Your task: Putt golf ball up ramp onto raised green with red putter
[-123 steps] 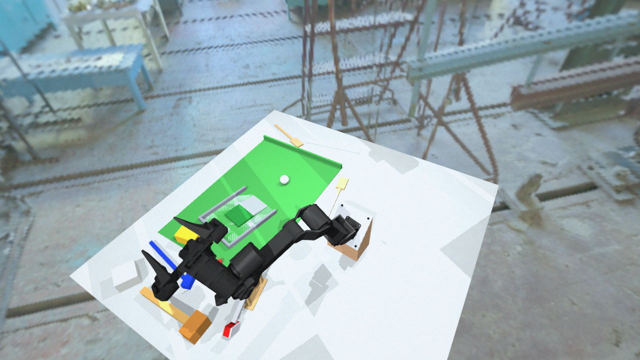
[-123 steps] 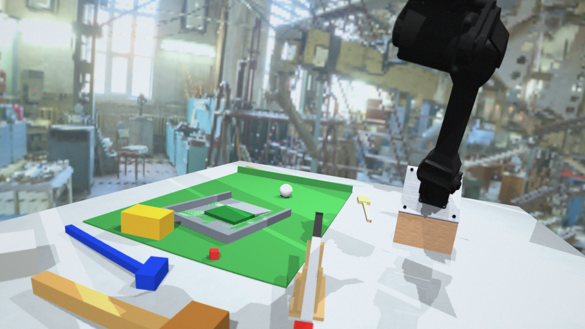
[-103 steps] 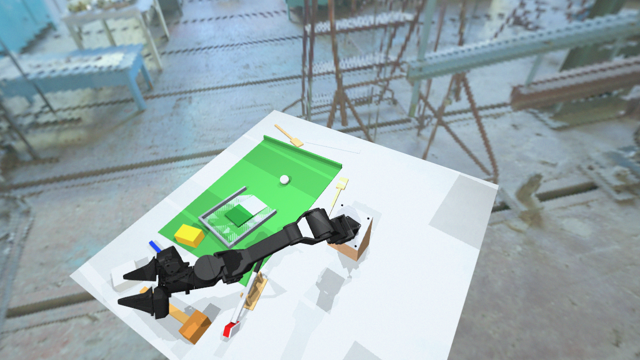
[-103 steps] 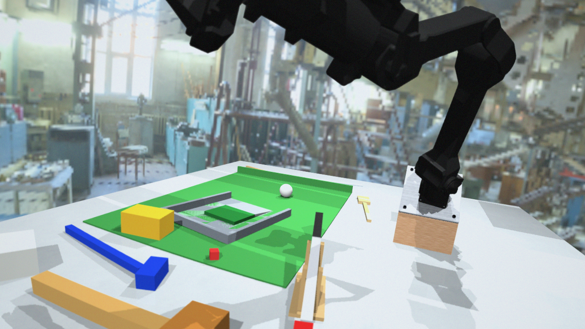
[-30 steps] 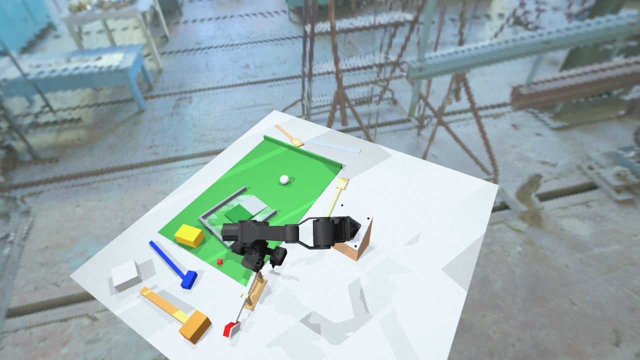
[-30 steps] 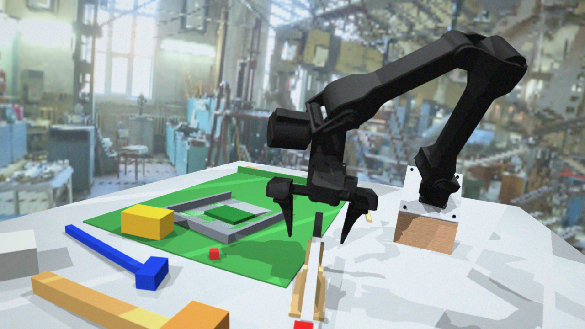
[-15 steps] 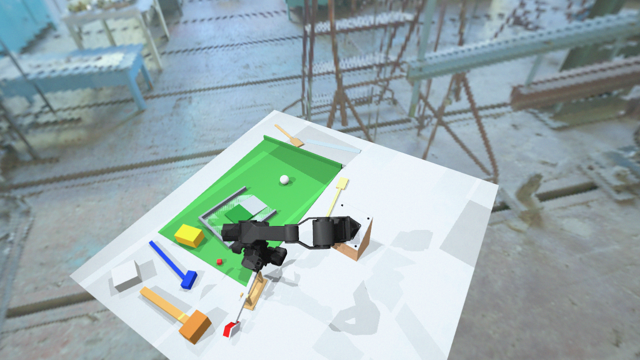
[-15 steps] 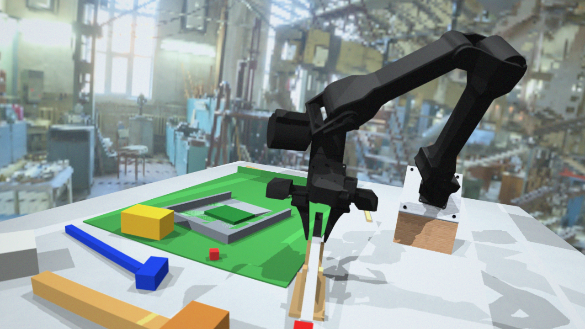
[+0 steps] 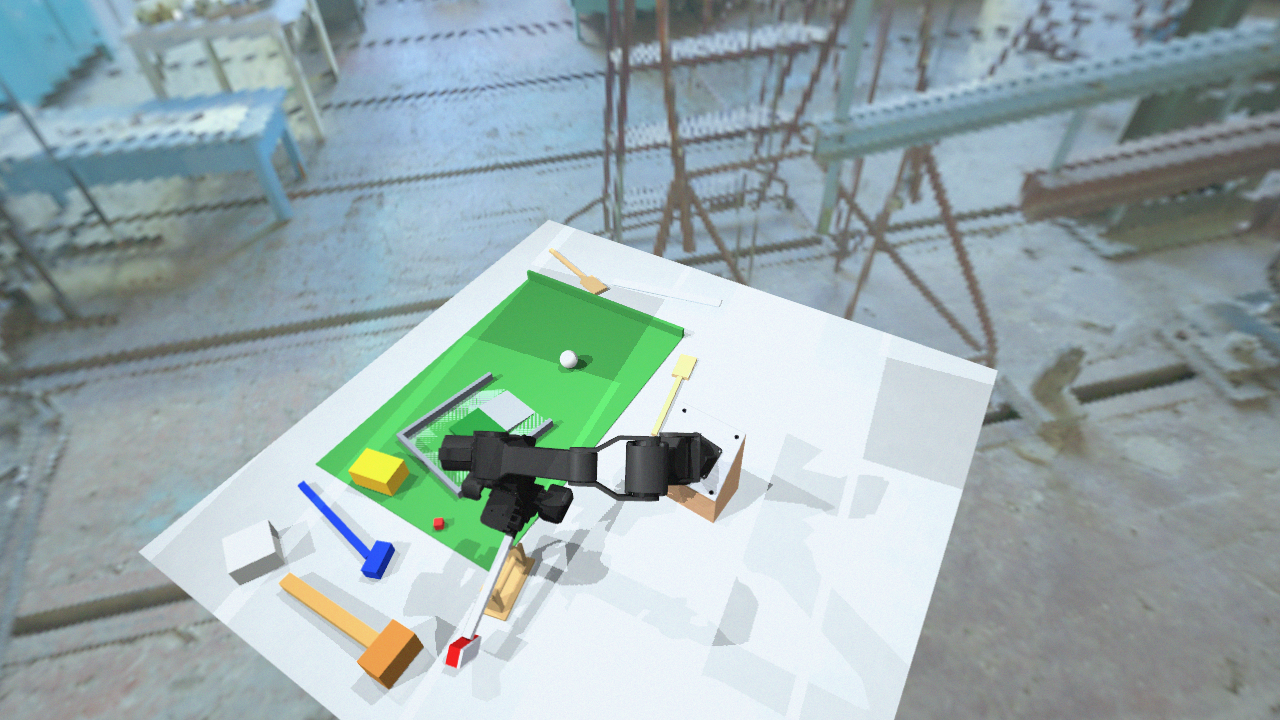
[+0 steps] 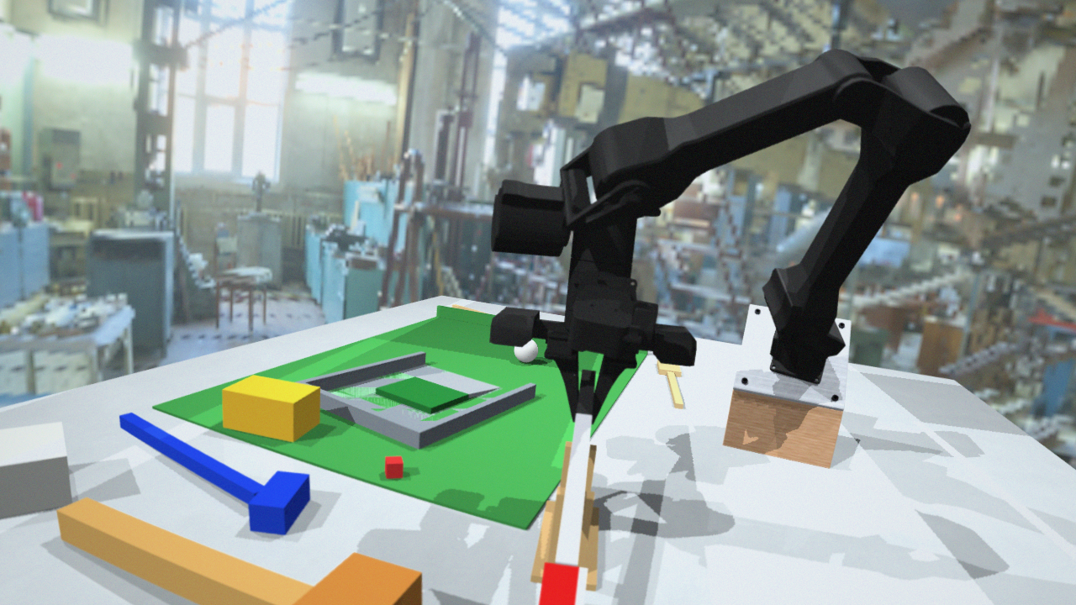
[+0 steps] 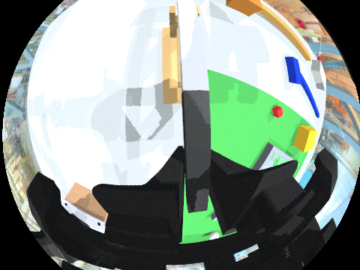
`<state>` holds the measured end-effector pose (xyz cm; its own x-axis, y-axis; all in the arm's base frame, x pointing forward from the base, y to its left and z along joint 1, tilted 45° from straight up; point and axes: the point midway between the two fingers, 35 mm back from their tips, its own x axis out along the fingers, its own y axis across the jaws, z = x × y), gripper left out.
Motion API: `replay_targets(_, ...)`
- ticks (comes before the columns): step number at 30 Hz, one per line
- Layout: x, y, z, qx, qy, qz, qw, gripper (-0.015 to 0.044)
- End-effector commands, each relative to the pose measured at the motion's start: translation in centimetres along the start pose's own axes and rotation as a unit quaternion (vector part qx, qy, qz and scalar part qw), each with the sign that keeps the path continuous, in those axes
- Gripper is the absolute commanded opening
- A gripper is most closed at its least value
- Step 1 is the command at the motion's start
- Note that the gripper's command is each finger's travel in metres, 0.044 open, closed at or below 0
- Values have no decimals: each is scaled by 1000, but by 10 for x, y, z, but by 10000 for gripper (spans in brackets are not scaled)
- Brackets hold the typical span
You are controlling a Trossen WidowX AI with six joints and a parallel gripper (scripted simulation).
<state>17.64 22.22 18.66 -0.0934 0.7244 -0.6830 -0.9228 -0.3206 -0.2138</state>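
Observation:
My gripper is shut on the black grip of the red putter. Its pale shaft slants away over the wooden stand, with the red head beyond. Whether the shaft touches the stand is unclear. The white golf ball is on the green mat, towards its far end. The pale ramp leads to the dark raised green, with grey rails around it.
A yellow block and a small red cube are on the mat. Blue and orange mallets and a white block lie beyond its near edge.

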Motion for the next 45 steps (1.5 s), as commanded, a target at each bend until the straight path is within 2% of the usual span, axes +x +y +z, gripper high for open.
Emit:
replay_targets(1,-19,-4,2,-3,-3,-3,1000,0)
replay_targets(12,-76,1,6,-1,-6,-4,1000,0)
replay_targets(18,-71,-4,-5,23,5,-5,1000,0)
replay_targets(31,-76,-33,-92,216,55,-23,975,0)
replay_targets(45,-88,-35,-190,416,83,-37,905,0)
